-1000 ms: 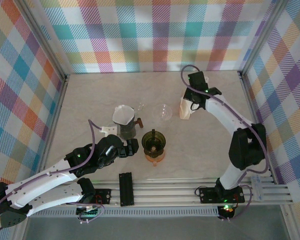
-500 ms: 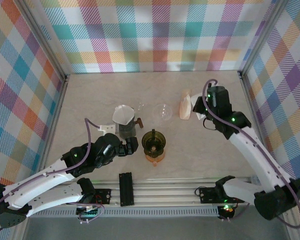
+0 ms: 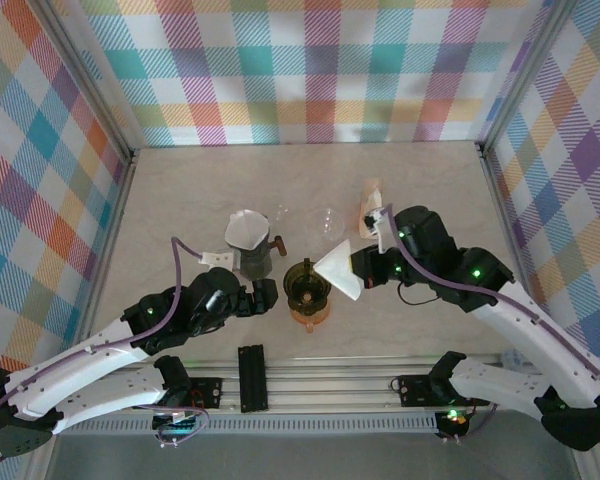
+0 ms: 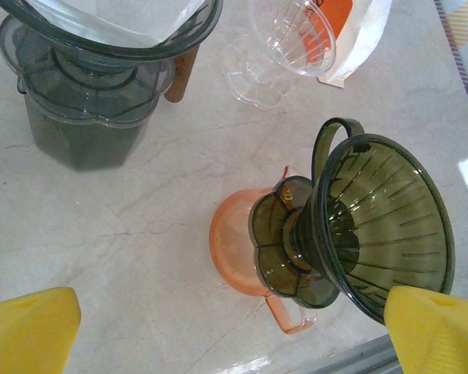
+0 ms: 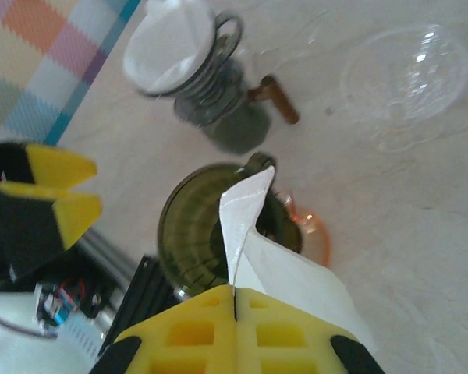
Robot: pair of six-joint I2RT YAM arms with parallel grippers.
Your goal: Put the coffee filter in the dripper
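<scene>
The dark green dripper point(image 3: 306, 283) stands on an orange cup point(image 3: 308, 318) mid-table. A white coffee filter point(image 3: 341, 268) hangs just right of the dripper's rim, and my right gripper point(image 3: 365, 266) is shut on its edge. In the right wrist view the filter point(image 5: 253, 226) rises from the closed yellow jaws of my right gripper point(image 5: 234, 294), its tip over the dripper point(image 5: 195, 230). My left gripper point(image 3: 267, 296) stands open close to the dripper's left side, holding nothing. In the left wrist view the dripper point(image 4: 382, 226) and the cup point(image 4: 232, 253) lie between the wide-spread fingertips point(image 4: 31, 331).
A second dripper with a white filter sits on a dark server point(image 3: 248, 242) behind left. A clear glass dripper point(image 3: 327, 222) and a filter packet point(image 3: 370, 203) stand at the back. A black block point(image 3: 252, 376) lies by the near rail.
My right arm has swung from the filter packet at the back to the green dripper, carrying a filter. The left gripper has stayed open beside the dripper.
</scene>
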